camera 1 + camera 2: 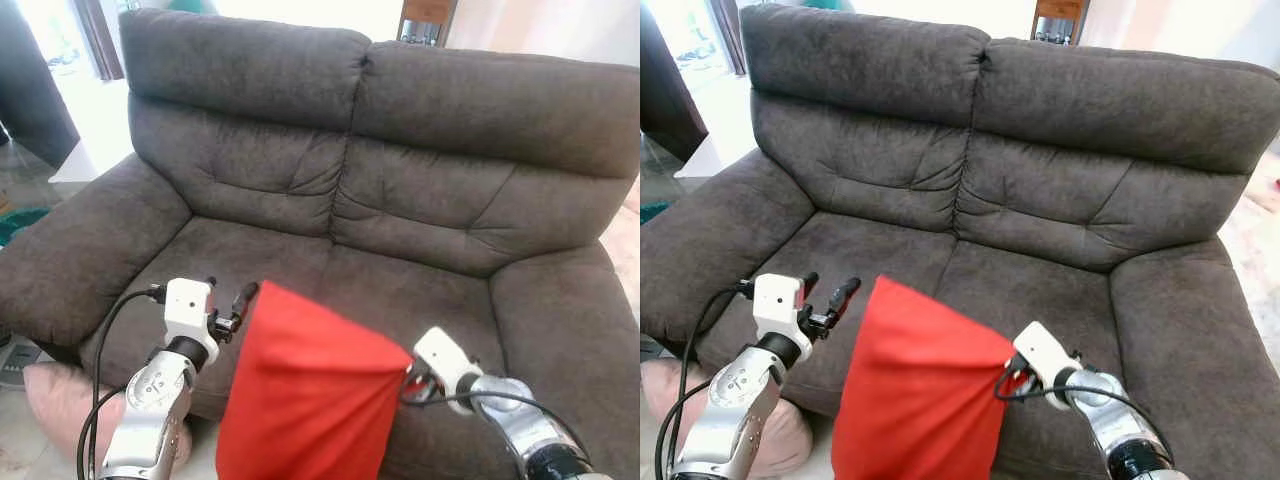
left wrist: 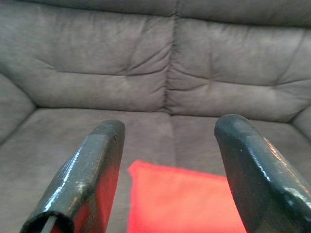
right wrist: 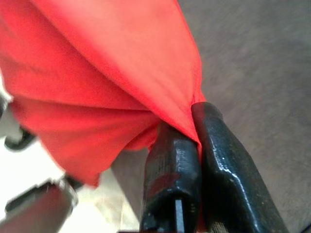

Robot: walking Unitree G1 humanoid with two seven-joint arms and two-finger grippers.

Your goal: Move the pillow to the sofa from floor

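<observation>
Sofa (image 1: pixel 400 200): two-seat, dark grey-brown suede-like fabric, puffy tufted back cushions with creases, a seam down the middle, broad rounded armrests at both ends.
Floor (image 1: pixel 20 440): pale and glossy at the sofa's left front corner.
Red pillow (image 1: pixel 300 400): smooth red cloth, hanging off the floor in a slack, pointed shape in front of the sofa's front edge, near the middle seam; it hides part of the seat front.
Pink pillow (image 1: pixel 60 400): soft, pale pink, lying on the floor by the sofa's left front corner, partly behind the left arm.
Right end effector (image 3: pixel 194 131): black fingers pinched together on a gathered corner of the red pillow, over the right seat's front edge.
Left end effector (image 2: pixel 170 160): glossy black fingers spread apart, holding nothing, just beside the red pillow's upper left corner, over the left seat.
</observation>
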